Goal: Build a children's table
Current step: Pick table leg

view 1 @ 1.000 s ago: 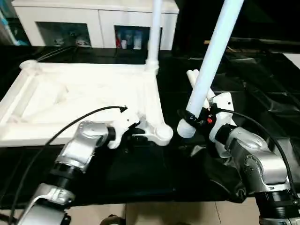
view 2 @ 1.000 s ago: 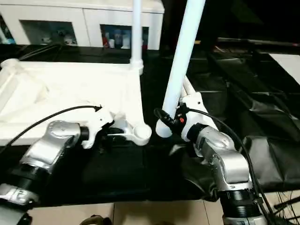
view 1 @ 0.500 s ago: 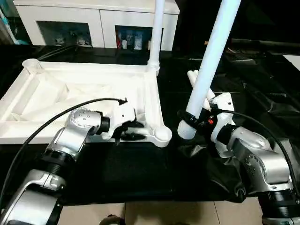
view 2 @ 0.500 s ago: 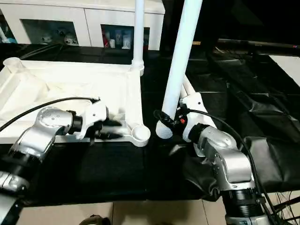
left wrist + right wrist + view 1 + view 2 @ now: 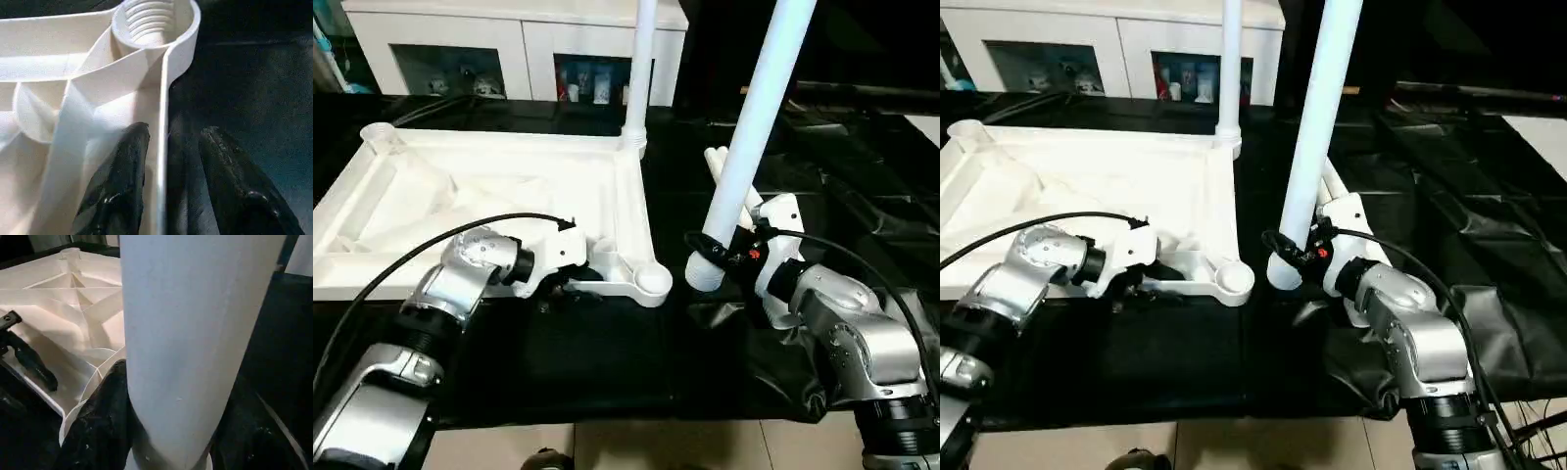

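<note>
The children's table top (image 5: 509, 196) lies ribbed side up on black cloth. One white leg (image 5: 641, 59) stands in its far right corner socket. My left gripper (image 5: 173, 132) is open at the near rim. One black finger (image 5: 122, 166) is inside the rim wall and the other outside it, just short of the threaded near right socket (image 5: 653, 281). My right gripper (image 5: 724, 250) is shut on a second leg (image 5: 759, 108). That leg is tilted nearly upright, and its lower end hangs just right of that socket. In the right wrist view the held leg (image 5: 195, 333) rises between my fingers (image 5: 102, 421).
Another white leg (image 5: 715, 162) lies on the crumpled black cloth (image 5: 862, 206) behind the held one. A white glass-door cabinet (image 5: 509, 39) stands along the back. The cloth's near edge meets tiled floor (image 5: 636, 446) just below my forearms.
My left gripper has widened a little on the near rim, and its wrist has drawn back to the left. The right arm holds the leg where it was.
</note>
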Available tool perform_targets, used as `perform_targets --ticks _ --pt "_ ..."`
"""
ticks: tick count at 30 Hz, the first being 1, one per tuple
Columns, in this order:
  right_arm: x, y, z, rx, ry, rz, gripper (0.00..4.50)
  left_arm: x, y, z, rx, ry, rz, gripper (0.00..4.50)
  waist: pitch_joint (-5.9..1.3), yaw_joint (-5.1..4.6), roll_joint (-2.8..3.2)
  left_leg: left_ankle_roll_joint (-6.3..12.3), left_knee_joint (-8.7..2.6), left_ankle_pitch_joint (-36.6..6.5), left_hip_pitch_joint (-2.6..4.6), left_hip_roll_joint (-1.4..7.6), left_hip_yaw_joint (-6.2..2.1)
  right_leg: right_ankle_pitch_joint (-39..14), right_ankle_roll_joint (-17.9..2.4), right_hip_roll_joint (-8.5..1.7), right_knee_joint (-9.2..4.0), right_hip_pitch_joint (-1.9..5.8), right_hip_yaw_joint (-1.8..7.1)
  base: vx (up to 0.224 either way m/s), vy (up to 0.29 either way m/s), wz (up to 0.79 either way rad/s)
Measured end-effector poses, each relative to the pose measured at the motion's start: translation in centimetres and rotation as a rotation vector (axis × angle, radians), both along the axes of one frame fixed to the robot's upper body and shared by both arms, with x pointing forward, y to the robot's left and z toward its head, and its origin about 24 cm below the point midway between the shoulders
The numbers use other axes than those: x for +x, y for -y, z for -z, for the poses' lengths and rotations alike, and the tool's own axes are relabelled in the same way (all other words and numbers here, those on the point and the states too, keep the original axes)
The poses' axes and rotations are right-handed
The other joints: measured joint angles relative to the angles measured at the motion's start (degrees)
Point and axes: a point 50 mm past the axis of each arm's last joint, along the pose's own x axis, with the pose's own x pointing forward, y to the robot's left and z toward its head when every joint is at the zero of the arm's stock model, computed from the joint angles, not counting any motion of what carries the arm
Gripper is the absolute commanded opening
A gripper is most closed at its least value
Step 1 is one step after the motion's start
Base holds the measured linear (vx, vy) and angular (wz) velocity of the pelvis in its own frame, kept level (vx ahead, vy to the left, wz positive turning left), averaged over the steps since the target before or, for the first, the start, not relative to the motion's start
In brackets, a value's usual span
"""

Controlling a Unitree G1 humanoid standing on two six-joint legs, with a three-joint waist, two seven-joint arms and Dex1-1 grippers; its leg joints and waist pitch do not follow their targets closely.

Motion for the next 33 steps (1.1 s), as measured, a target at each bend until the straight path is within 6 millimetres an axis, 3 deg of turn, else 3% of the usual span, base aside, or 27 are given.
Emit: perform_targets --ticks 8,19,29,33 --pt "0.0 0.0 0.0 -0.002 0.0 -0.001 1.83 0.4 -0.4 -0.2 0.043 0.014 0.024 1.13 0.0 0.02 0.01 -0.01 0.0 0.01 0.01 0.0 0.0 0.0 0.0 0.0 0.02 0.0 0.0 0.0 0.0 0.0" --pt "0.0 0.0 0.0 -0.002 -0.001 -0.002 1.83 0.6 -0.8 -0.1 0.076 0.006 0.052 0.11 -0.02 0.03 0.03 -0.02 0.0 0.01 0.02 0.01 0.0 0.0 -0.01 0.0 0.04 0.01 0.0 0.0 0.0 0.0" --pt "0.0 0.0 0.0 0.0 0.0 -0.006 1.83 0.7 -1.1 0.0 0.087 -0.003 0.062 0.04 -0.02 -0.03 0.03 -0.07 0.0 0.04 0.13 0.02 0.0 0.01 -0.02 0.0 0.12 0.04 0.0 0.0 0.0 0.0" --pt "-0.1 -1.0 -0.5 0.082 -0.041 -0.078 1.83 0.5 -1.2 0.2 0.073 -0.037 0.02 0.01 -0.18 -0.17 0.3 -0.07 0.0 0.03 0.17 0.04 0.02 0.0 -0.02 0.01 0.12 0.06 0.01 0.0 0.0 0.0"
